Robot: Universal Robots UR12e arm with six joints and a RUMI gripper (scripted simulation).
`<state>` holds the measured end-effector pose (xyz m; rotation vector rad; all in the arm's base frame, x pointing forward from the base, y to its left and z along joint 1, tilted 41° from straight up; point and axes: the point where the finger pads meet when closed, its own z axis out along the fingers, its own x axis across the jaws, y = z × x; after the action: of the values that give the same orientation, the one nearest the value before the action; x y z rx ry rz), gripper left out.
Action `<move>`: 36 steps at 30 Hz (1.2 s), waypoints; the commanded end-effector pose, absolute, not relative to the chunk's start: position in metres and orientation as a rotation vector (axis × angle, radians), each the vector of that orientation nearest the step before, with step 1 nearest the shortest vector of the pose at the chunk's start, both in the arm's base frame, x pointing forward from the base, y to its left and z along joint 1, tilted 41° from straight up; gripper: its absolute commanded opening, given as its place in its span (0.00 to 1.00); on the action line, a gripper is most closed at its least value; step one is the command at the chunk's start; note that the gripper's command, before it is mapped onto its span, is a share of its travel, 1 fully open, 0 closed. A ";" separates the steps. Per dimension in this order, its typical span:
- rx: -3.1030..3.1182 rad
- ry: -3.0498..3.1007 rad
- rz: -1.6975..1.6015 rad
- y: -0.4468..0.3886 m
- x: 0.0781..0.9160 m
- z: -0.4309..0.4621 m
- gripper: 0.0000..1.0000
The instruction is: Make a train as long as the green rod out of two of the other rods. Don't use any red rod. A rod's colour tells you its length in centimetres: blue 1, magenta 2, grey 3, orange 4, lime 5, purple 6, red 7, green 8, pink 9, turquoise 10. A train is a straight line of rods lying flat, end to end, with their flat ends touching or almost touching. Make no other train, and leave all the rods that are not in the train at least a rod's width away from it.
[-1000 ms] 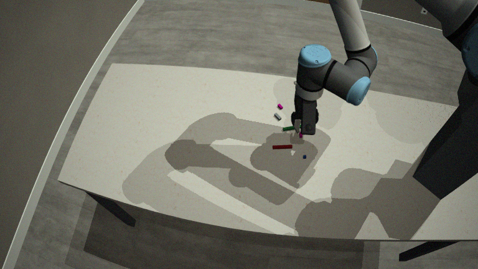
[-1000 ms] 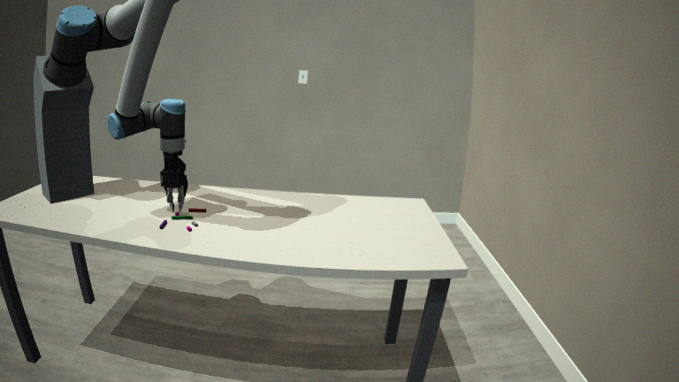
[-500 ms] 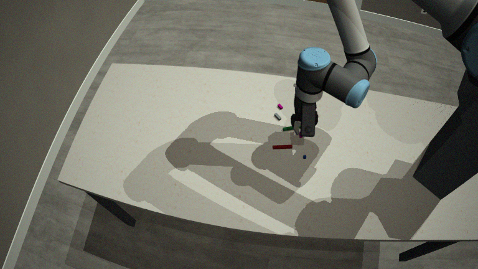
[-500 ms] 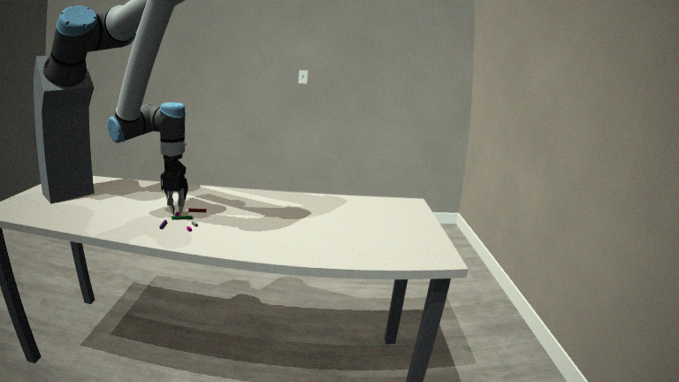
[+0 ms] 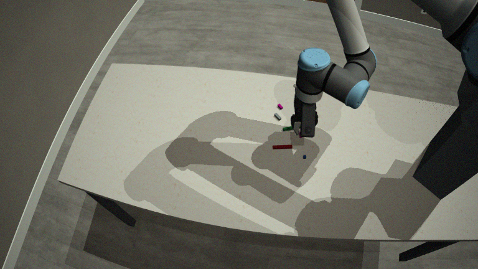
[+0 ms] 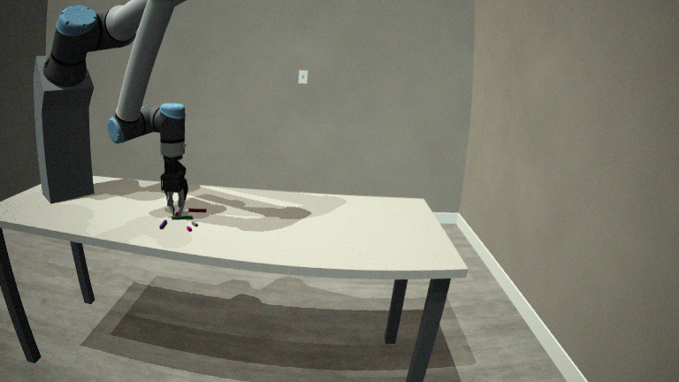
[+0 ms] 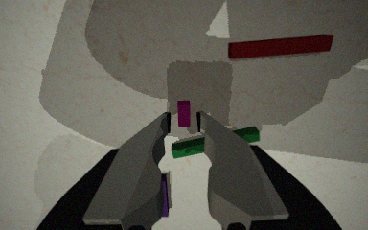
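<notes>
The green rod (image 5: 287, 128) (image 6: 181, 217) (image 7: 188, 148), the measure for the train, lies flat right of centre in the top view and in the lower middle of the wrist view, slightly slanted and partly covered by a finger. Just beside it, at the centre of the wrist view, a short magenta rod (image 6: 177, 213) (image 7: 183, 113) lies crosswise to it. The claw (image 5: 299, 133) (image 6: 177, 214) (image 7: 183, 113) is slightly open and has hold of nothing; its fingertips appear on either side of that magenta rod, with a gap at each side. The arm (image 5: 352, 22) (image 6: 142, 57) reaches in from the upper right of the top view, its wrist bent so that the claw points down at the desk (image 5: 140, 93) (image 6: 350, 237) (image 7: 29, 48). The purple rod (image 6: 163, 225) (image 7: 165, 195) lies left of the green one in the exterior view, partly hidden at the bottom of the wrist view. Above the green rod in the top view are the grey rod (image 5: 277, 116) (image 6: 194, 224) and a second magenta rod (image 5: 280, 106) (image 6: 189, 228), apart; below are the long, dark red rod (image 5: 282, 147) (image 6: 197, 210) (image 7: 281, 47) and the tiny blue rod (image 5: 304, 156). The purple rod and both magenta rods lie apart, in no train.
</notes>
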<state>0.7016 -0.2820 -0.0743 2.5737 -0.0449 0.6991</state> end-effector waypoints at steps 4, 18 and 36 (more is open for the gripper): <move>2.573 -0.045 0.700 -0.282 0.702 -0.074 0.14; 2.573 -0.045 0.700 -0.282 0.702 -0.074 0.14; 2.573 -0.045 0.700 -0.282 0.702 -0.074 0.00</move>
<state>0.7016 -0.2820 -0.0743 2.5737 -0.0448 0.6992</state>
